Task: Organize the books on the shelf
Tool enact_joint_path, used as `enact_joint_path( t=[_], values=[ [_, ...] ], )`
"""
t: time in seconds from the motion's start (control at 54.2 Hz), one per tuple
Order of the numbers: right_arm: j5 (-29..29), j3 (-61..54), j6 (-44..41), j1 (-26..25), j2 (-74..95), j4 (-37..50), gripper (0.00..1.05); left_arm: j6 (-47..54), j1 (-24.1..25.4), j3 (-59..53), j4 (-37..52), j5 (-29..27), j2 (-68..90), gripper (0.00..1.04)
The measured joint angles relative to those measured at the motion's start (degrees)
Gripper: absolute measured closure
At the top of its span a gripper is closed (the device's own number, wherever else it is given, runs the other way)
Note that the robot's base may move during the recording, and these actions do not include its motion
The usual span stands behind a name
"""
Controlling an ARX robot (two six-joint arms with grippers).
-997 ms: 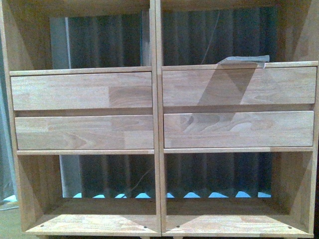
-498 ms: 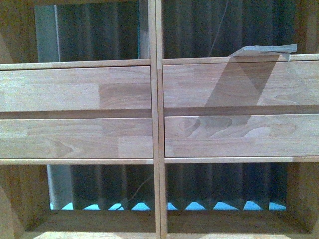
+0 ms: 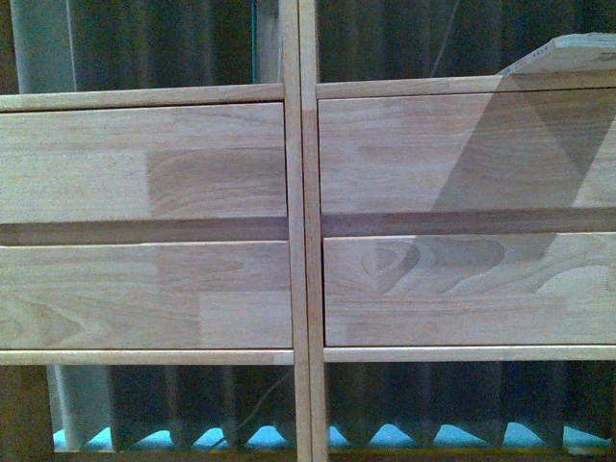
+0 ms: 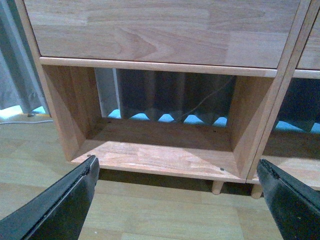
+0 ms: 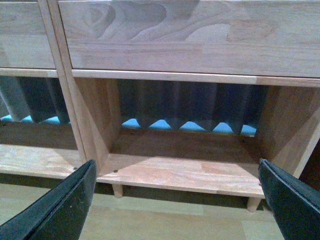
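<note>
I see the shelf (image 3: 296, 231) filling my front view, with a thin pale book (image 3: 576, 50) lying on the board above the right-hand drawers. My left hand (image 4: 177, 167) and right hand (image 5: 176, 167) both gape wide, empty, facing the bottom compartments.

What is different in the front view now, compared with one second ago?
The camera has come closer to the shelf: the drawers look larger, and the book on the upper right board shows at the top right corner. Nothing was grasped. The drawers stay shut; the book lies where it was.
</note>
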Motion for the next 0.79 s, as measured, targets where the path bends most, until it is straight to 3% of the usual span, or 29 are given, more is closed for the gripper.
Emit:
enact_joint_path(
  t=[0.794],
  values=[
    [-0.1,0.0,0.0,0.0,0.0,0.0,0.07,0.0,0.0,0.0,0.0,0.0,0.0,0.07]
  ],
)
